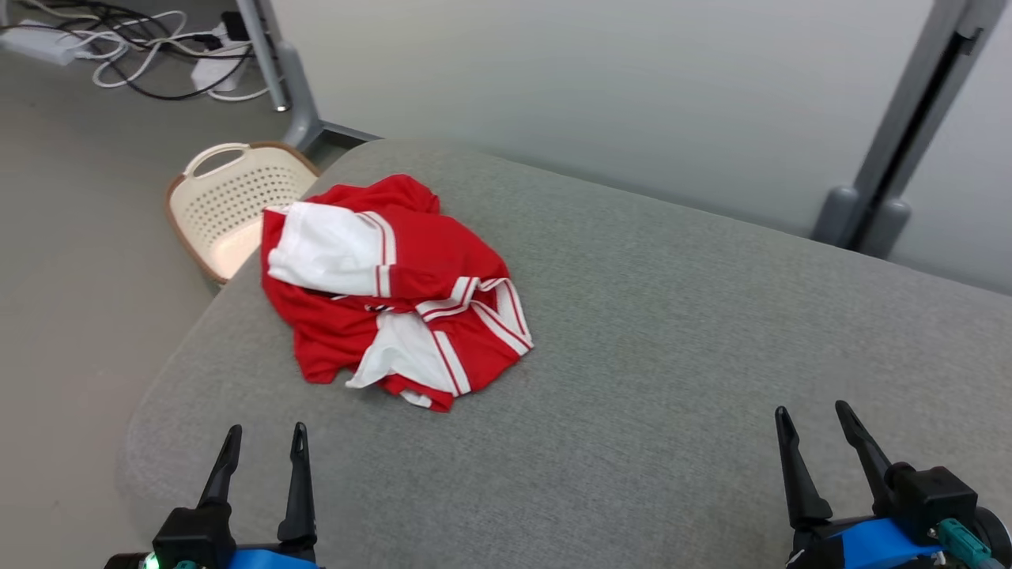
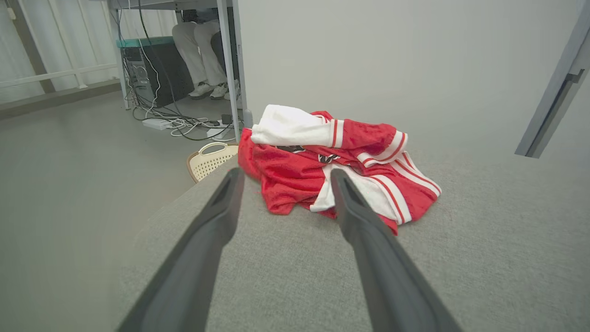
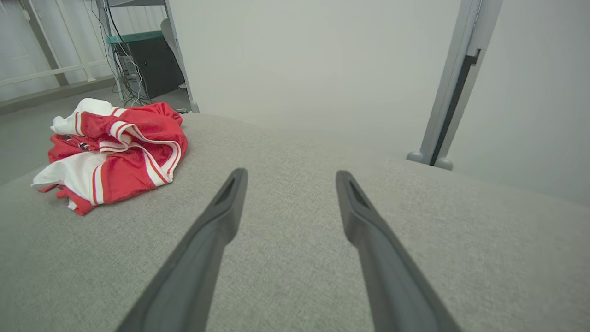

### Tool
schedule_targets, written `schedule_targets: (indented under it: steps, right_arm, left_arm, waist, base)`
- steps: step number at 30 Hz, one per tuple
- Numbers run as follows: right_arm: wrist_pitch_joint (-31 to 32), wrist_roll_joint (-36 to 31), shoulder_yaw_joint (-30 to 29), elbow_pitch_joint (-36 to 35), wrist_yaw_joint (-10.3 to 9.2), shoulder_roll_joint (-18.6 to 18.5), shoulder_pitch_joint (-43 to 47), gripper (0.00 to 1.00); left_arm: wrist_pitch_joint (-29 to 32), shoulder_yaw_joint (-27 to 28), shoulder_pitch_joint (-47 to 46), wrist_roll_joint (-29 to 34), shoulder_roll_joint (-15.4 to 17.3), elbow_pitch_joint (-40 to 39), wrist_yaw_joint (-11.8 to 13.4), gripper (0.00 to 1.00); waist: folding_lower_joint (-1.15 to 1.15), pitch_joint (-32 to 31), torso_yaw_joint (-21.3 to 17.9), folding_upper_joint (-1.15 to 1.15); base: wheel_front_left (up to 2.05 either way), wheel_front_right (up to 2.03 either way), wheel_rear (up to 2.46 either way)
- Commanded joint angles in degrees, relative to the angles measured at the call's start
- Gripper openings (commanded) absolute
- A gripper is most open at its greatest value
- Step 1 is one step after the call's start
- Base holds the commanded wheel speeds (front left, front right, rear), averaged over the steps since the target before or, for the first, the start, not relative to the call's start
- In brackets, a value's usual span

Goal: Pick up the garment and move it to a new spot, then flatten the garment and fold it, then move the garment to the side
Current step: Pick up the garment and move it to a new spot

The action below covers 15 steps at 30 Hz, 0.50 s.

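A crumpled red and white garment [image 1: 395, 288] lies in a heap on the far left part of the grey padded surface [image 1: 672, 332]. My left gripper [image 1: 266, 434] hovers open near the surface's front left edge, well short of the garment, with nothing between its fingers. In the left wrist view the garment [image 2: 336, 161] sits just beyond the open left gripper [image 2: 286, 177]. My right gripper [image 1: 814, 415] stands open at the front right, far from the garment. The right wrist view shows the garment [image 3: 115, 154] off to the left of the open right gripper [image 3: 291, 177].
A cream perforated basket [image 1: 229, 205] stands on the floor beside the surface's far left corner. Cables and a power strip [image 1: 142, 47] lie on the floor beyond it. A pale partition with grey posts [image 1: 893, 158] runs behind the surface. A seated person's legs [image 2: 203, 50] show under a desk.
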Motion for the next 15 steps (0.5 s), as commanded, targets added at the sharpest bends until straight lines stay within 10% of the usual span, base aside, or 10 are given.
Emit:
schedule_targets:
  steps: [1, 15]
  right_arm:
    - [0.1, -0.2, 0.1, -0.3, 0.03, -0.3, 0.6, 1.0]
    - [1.3, -1.0, 3.7, 0.3, 0.02, -0.2, -2.6, 1.0]
  left_arm:
    - [0.1, 0.3, 1.0, -0.2, 0.5, -0.6, 0.4, 1.0]
    - [-0.9, 2.5, 3.6, -1.5, -0.1, -2.9, 2.2, 1.0]
  waist:
    - [0.0, -0.5, 4.6, 0.0]
    - [0.0, 1.7, 7.1, 0.0]
  base:
    - [0.0, 0.0, 0.0]
    - [0.0, 0.0, 0.0]
